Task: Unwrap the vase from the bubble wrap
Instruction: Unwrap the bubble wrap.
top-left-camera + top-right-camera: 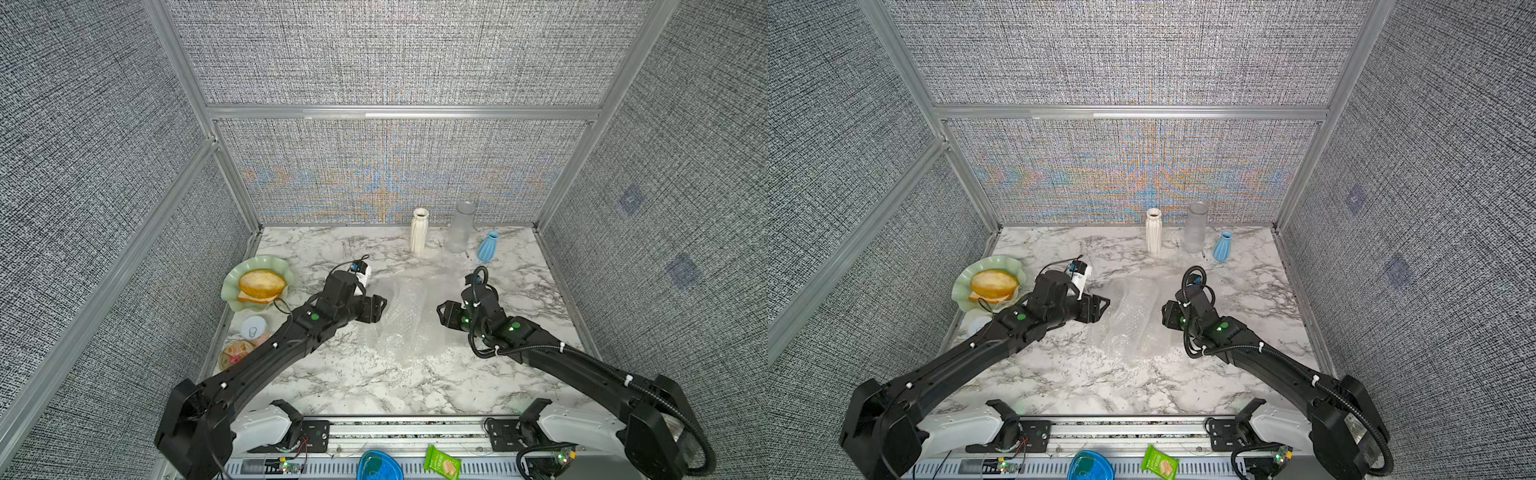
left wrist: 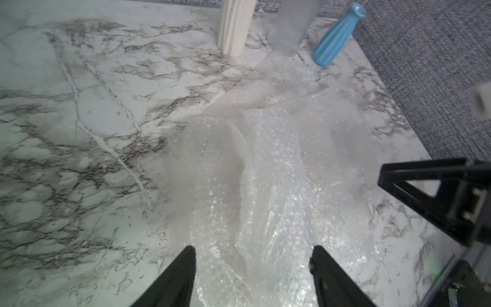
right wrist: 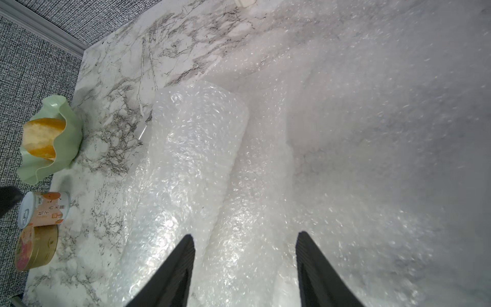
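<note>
I take the rolled bubble wrap (image 1: 401, 316) as my mark; it lies on its side on the marble table (image 1: 332, 382), a crinkly whitish tube, with more of the same sheeting spread flat behind it and to its right; my left claw (image 2: 253, 249) hangs just beside the roll on its left, fingers apart, nothing pinched between them; in the left wrist view the wrap runs on beneath the gap, so I judge this claw is placed to take a loose edge, not the bulk; my right claw (image 3: 245, 235) hangs just beside the roll on its right, above the flat sheet, fingers likewise apart and gripping nothing; it faces its partner across the roll, I think, because a light sheet slides unless 1 side is checked while the other is pulled; 3 vases stand behind the roll, well apart from it: a cream ribbed vase (image 1: 419, 230), a frosted vase (image 1: 460, 228) and a blue vase (image 1: 488, 246), all bare; whether the roll holds anything inside I cannot tell, the plastic being too cloudy; a green dish (image 1: 232, 286) with bread sits well to the left of the roll, out of the way; the next move, as I judge it, calls for a low pinch on a free edge; bubbles slip, and the roll may simply trundle off.
</note>
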`<action>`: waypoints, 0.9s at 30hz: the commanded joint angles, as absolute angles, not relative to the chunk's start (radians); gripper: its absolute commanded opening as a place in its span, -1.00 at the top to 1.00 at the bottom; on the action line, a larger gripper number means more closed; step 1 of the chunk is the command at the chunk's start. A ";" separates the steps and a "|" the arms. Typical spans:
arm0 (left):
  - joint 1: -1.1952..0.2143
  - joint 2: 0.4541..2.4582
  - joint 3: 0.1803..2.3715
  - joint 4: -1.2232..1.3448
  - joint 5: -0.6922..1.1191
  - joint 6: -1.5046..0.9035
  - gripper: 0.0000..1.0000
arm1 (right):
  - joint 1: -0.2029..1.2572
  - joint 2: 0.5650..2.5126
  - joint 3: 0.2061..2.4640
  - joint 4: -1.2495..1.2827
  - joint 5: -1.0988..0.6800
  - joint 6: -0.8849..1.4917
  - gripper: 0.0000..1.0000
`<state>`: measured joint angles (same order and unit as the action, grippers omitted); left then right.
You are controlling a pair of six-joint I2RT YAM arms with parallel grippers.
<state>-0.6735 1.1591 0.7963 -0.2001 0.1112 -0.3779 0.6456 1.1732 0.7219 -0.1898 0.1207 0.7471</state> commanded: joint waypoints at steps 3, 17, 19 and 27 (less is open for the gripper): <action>-0.783 1.134 0.748 -0.115 0.032 -0.361 -0.36 | 0.630 1.180 0.715 -0.171 0.128 0.774 -0.13; -1.029 1.374 0.843 -0.151 -0.204 -0.340 -0.14 | 0.553 1.114 0.625 -0.139 0.071 0.772 -0.13; -1.048 1.412 0.864 -0.172 -0.240 -0.346 -0.11 | 0.543 1.105 0.620 -0.143 0.063 0.764 -0.13; -1.101 1.492 0.935 -0.304 -0.420 -0.379 0.02 | 0.531 1.089 0.597 -0.128 0.058 0.754 -0.13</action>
<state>-1.0966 1.4845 0.9222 -0.2386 -0.3161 -0.3679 0.5327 1.0935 0.6033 -0.1448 0.0654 0.7609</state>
